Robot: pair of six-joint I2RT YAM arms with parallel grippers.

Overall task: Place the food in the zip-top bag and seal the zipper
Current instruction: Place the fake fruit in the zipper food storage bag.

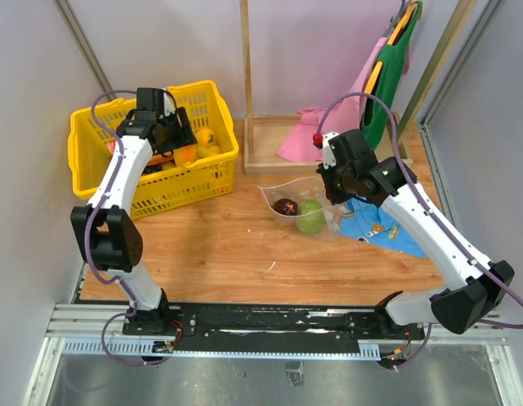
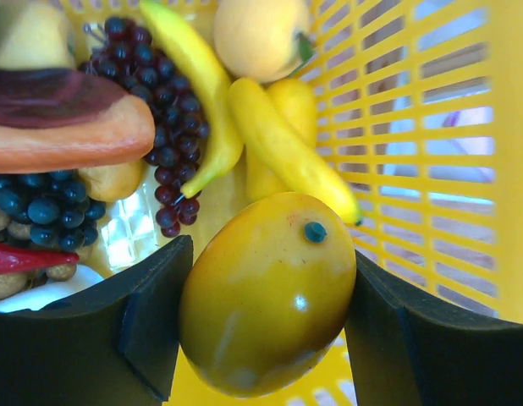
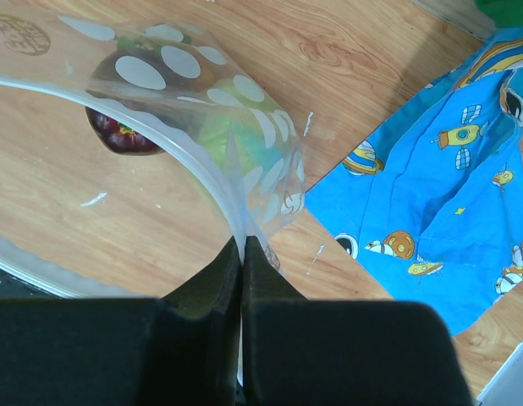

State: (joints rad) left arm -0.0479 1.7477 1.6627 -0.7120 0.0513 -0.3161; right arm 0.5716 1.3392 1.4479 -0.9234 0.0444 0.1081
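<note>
Left end effector (image 2: 266,317): closed around a yellow-orange mango (image 2: 266,296), fingers (image 2: 139,326) against both its sides, over the yellow basket (image 1: 90,127).
Right end effector (image 3: 242,254): pinched fully shut on the bag's mouth edge, holding it up off the tabletop (image 1: 219,245).
Bag (image 3: 202,110): clear with white dots, mouth standing open toward the basket; lies mid-tabletop, beside a blue cloth (image 3: 431,186).
In the bag: a green fruit (image 1: 311,216) and a dark purple piece (image 1: 285,206), side by side.
Basket contents: banana (image 2: 198,93), grapes (image 2: 164,118), more toy food around them.
Zipper: not sealed.
Step in hand: picking the next food item from the basket, by my reading.
Next move: lift the mango clear of the basket wall, carry it across to the open mouth and release it inside while the right side keeps the edge raised.
Risk: a smooth, rounded mango may slip.
</note>
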